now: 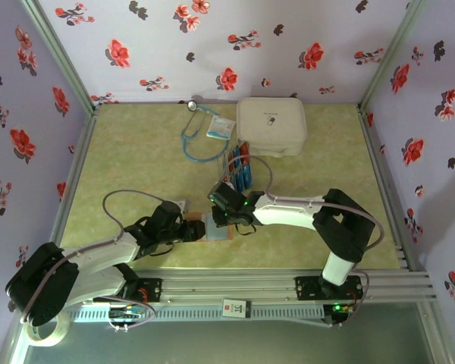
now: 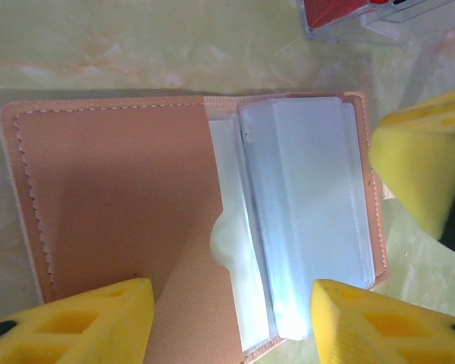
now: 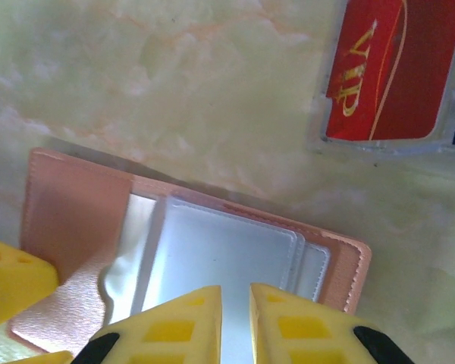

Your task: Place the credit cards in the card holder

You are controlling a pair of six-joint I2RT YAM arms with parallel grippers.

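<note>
Left jaws apart over card holder [image 2: 106,197]; right jaws nearly closed, perhaps on sleeve [image 3: 212,254]

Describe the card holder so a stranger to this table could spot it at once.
Start at the big white case at the table's far side, then come toward the near edge past the clear tray of cards. The card holder lies open there: flat tan stitched leather with clear sleeves inside, the one brown thing around.

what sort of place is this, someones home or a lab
Probably a robot test booth, not a home: flowered wallpaper panels box in a table, with an aluminium rail along its near edge.
</note>
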